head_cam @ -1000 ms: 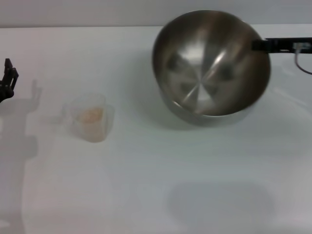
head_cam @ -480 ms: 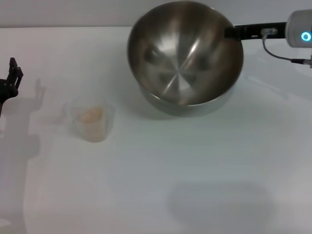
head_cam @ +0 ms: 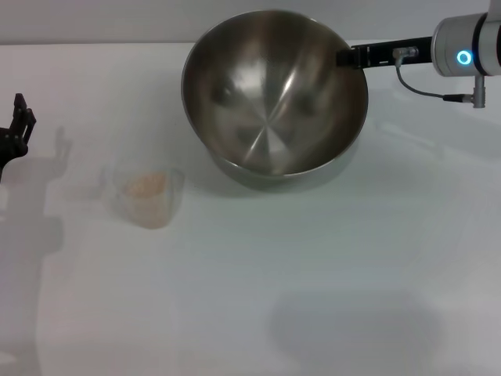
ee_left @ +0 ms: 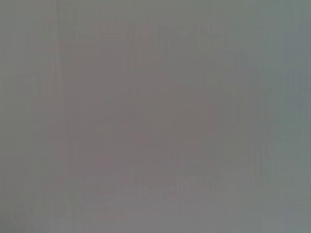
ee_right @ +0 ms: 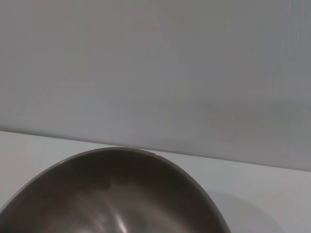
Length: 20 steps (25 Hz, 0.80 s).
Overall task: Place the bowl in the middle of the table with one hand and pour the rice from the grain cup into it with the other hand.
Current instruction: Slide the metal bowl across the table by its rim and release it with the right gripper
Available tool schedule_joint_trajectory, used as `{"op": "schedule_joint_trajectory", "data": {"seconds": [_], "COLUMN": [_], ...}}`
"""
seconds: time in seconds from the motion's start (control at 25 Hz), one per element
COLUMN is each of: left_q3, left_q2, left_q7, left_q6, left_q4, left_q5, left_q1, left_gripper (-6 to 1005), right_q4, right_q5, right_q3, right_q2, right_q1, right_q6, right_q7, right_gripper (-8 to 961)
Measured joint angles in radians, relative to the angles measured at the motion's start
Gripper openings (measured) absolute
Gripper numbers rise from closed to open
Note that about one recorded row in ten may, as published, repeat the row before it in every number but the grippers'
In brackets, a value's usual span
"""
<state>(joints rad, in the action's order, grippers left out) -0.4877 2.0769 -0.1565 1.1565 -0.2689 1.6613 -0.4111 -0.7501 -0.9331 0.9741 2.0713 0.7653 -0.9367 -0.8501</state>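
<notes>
The large shiny steel bowl [head_cam: 274,94] hangs tilted above the white table [head_cam: 313,258] at the far middle, its inside facing me. My right gripper [head_cam: 344,57] is shut on the bowl's right rim and holds it up. The bowl's rim also shows in the right wrist view [ee_right: 116,194]. The small clear grain cup [head_cam: 145,192] stands on the table at the left with pale rice [head_cam: 146,185] inside. My left gripper [head_cam: 17,125] hangs at the far left edge, apart from the cup.
The table's far edge meets a grey wall [head_cam: 117,19] behind the bowl. The left wrist view shows only a plain grey surface. A cable [head_cam: 427,92] loops under my right wrist.
My right gripper has carried the bowl to the left, toward the table's middle. The cup and my left gripper have stayed in place.
</notes>
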Motion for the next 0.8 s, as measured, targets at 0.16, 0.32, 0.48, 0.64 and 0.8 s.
{"op": "schedule_joint_trajectory", "data": {"seconds": [0.16, 0.32, 0.48, 0.64, 0.8], "left_q3": [0.000, 0.000, 0.000, 0.000, 0.000], "left_q2": [0.000, 0.000, 0.000, 0.000, 0.000], "left_q7": [0.000, 0.000, 0.000, 0.000, 0.000], "left_q6": [0.000, 0.000, 0.000, 0.001, 0.007], "left_q4": [0.003, 0.005, 0.005, 0.007, 0.007], "left_q5": [0.000, 0.000, 0.000, 0.000, 0.000], "left_q1": [0.000, 0.000, 0.000, -0.001, 0.003], "left_gripper": [815, 815, 815, 815, 815], "right_q4": [0.000, 0.000, -0.004, -0.064, -0.118], "right_q5": [0.000, -0.001, -0.001, -0.011, -0.034], "right_q3": [0.000, 0.000, 0.000, 0.001, 0.001], "right_q2": [0.002, 0.002, 0.002, 0.004, 0.006], "right_q1": [-0.004, -0.005, -0.004, -0.033, -0.067], "right_q6": [0.024, 0.027, 0.021, 0.010, -0.007], "right_q7": [0.012, 0.014, 0.015, 0.015, 0.015], "right_gripper": [54, 141, 280, 385, 450]}}
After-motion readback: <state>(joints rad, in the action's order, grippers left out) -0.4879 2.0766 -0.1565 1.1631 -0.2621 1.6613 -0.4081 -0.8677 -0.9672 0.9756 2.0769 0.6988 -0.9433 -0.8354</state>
